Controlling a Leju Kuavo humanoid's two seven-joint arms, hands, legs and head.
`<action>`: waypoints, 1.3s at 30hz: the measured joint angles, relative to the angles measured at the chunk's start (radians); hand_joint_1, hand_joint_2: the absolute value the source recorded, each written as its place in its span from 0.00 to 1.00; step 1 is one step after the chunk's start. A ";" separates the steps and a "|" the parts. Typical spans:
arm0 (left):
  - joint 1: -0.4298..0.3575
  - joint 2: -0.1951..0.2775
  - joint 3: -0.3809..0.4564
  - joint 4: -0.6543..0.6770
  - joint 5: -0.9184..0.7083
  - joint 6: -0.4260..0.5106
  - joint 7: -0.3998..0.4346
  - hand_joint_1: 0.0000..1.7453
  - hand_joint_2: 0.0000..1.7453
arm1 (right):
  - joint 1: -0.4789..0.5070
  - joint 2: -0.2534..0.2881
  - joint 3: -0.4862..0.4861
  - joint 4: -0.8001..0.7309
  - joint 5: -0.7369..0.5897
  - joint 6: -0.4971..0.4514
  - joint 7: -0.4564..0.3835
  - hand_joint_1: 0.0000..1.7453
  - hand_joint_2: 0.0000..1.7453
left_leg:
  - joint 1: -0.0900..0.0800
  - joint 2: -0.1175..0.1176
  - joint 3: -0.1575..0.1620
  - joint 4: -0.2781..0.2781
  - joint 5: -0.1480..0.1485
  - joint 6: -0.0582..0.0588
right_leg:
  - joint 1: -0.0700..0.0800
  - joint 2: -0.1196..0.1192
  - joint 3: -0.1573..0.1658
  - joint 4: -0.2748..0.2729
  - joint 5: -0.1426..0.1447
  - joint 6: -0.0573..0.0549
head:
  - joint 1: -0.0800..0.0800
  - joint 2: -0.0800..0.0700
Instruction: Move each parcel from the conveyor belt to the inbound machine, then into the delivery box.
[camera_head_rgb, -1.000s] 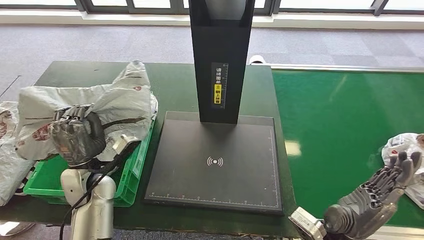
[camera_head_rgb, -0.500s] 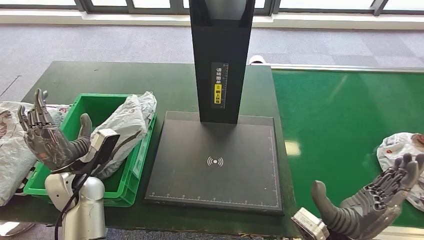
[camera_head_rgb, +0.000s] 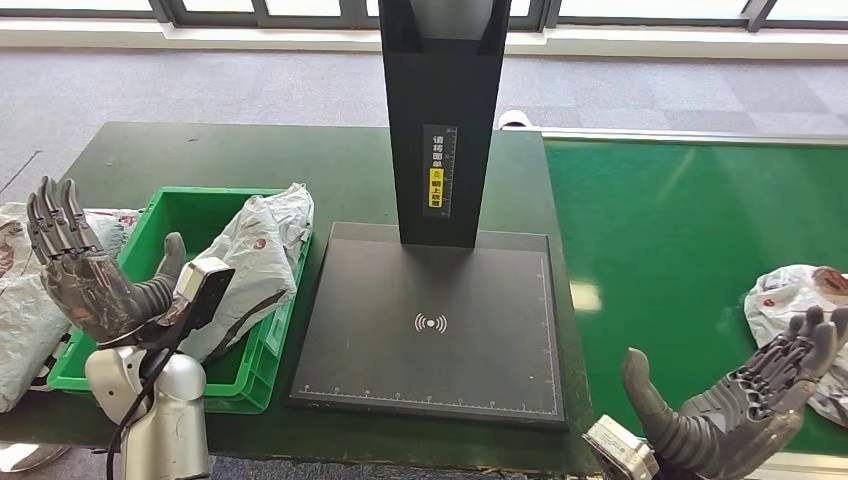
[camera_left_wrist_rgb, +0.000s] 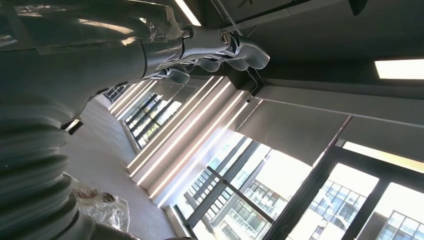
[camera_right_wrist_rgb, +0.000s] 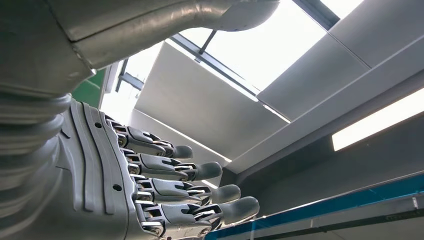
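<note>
grey carpet beyond green table (camera_head_rgb: 180, 150); left hand (camera_head_rgb: 85, 275), right hand (camera_head_rgb: 745, 405) both spread, empty.

Parcel-sorting office: conveyor belt (camera_head_rgb: 690, 260), scanner stand (camera_head_rgb: 430, 320), carpet (camera_head_rgb: 250, 85).

The head view looks down over the table (camera_head_rgb: 330, 160); both wrist views face up at ceiling and windows.

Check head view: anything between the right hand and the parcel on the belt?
Nothing. In the head view the open right hand overlaps the parcel, which sits partly behind its fingers.
</note>
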 joint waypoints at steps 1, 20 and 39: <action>0.000 0.000 0.000 0.000 0.002 0.000 -0.001 0.00 1.00 | 0.000 0.000 -0.001 0.000 0.000 0.000 0.000 0.00 0.75 | 0.000 0.000 0.000 0.000 0.000 0.000 | 0.000 0.000 0.000 0.000 0.000 0.000 | 0.000 0.000; 0.080 0.017 -0.345 0.005 1.068 -0.501 -0.337 0.00 1.00 | -0.029 -0.012 0.044 0.092 -0.211 0.030 0.000 0.00 1.00 | -0.001 -0.001 -0.001 0.000 0.000 0.000 | -0.001 -0.001 0.000 0.000 0.000 0.001 | 0.000 0.000; 0.097 0.022 -0.519 0.162 1.192 -0.751 -0.337 0.00 1.00 | -0.220 -0.051 0.290 0.508 -0.371 0.238 0.000 0.00 1.00 | -0.001 -0.001 -0.002 0.000 0.000 -0.001 | 0.000 -0.001 -0.001 0.000 0.001 0.000 | 0.000 0.000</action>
